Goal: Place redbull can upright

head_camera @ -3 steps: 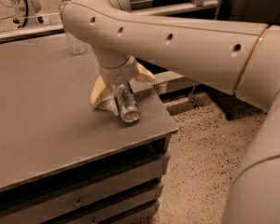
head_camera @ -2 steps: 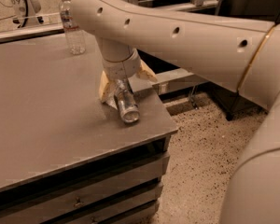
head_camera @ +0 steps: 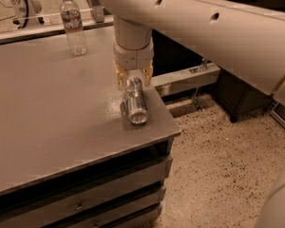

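While the can (head_camera: 136,100) is not yet upright, the step in hand reads as the grasp that comes before the tilt. The gripper (head_camera: 133,76) hangs over the counter (head_camera: 52,122) close to its right edge, nearer the near right corner than the far one, below a wrist that points straight down. Its two yellow fingers (head_camera: 118,76) straddle the far end of the can, one on each side. The can lies on the counter. Its far end is not yet gripped and points away from the camera, and its silver end faces the camera and lies near the right edge. A small shadow sits on the counter just left of the near end.

The bottle (head_camera: 73,26) stands upright near the far edge, well apart from the can, and is no part of this job.

By my judgement the task is at an early stage: the can is not yet grasped, and its axis is far from vertical. The next move calls for closing the fingers on the can, then a wrist rotation that brings the long axis plumb with one flat end down, then a slow descent until that end sits flat, and only then release. Because the can is so close to the right edge, a shift inward would leave more margin. A slim can tips easily, so the fingers should part evenly and rise straight up.
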Robot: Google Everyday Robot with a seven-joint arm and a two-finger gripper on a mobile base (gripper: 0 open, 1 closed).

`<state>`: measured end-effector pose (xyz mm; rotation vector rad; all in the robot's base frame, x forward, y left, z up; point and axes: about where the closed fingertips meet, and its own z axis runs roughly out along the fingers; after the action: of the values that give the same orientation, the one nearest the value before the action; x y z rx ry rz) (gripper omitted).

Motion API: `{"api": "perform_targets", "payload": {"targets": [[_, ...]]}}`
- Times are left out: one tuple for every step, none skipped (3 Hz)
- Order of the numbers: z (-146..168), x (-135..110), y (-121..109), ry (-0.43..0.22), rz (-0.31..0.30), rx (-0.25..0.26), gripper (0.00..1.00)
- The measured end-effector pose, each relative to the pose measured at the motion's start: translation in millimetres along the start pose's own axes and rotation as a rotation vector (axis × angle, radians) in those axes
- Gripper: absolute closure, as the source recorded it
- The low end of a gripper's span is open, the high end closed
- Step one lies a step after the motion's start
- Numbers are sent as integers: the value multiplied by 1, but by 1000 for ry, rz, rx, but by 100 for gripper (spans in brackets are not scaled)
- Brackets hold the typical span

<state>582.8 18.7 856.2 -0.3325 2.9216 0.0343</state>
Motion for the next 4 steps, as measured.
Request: {"api": "perform_targets", "payload": {"targets": [[-10,5,11,-4,11,-86,70],[-7,20,26,31,13,-154,94],[-4,30,30,54,12,-176,100],[-5,30,30,54,12,-176,100]]}}
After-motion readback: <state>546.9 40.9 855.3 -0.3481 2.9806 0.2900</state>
